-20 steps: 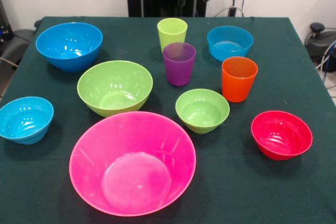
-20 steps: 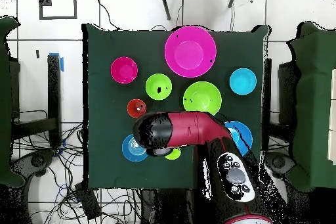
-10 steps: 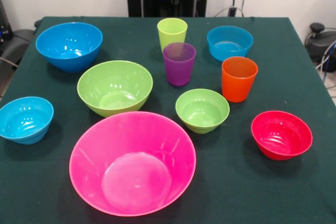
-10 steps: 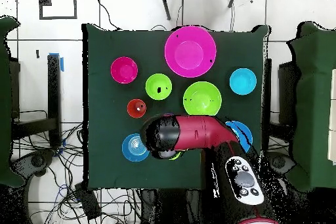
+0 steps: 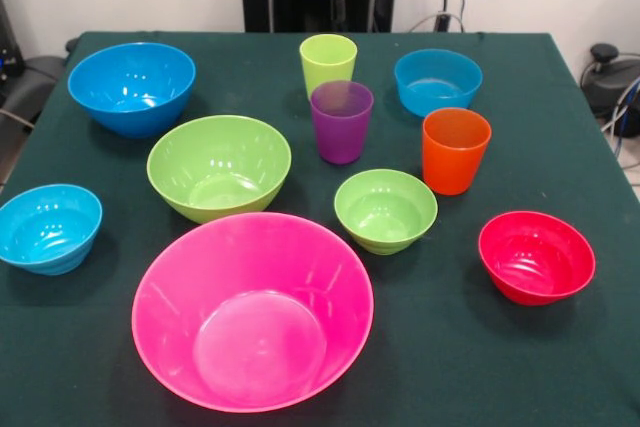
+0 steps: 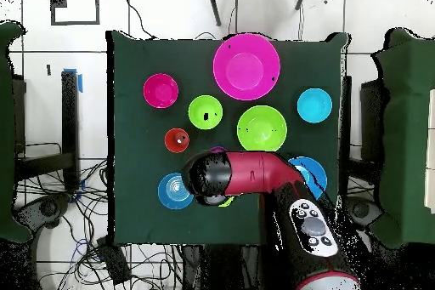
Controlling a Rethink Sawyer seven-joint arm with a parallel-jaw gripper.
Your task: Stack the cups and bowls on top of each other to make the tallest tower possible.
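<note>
The claw is open and empty; nothing is stacked, so the large glossy green bowl (image 5: 219, 166) should be nested first inside the huge pink bowl (image 5: 252, 312).

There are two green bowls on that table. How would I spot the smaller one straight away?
Start at the huge pink bowl at the table's near edge. Up and to its right sits the small green bowl, just below the orange cup. The large green bowl is clearly wider and deeper.
</note>
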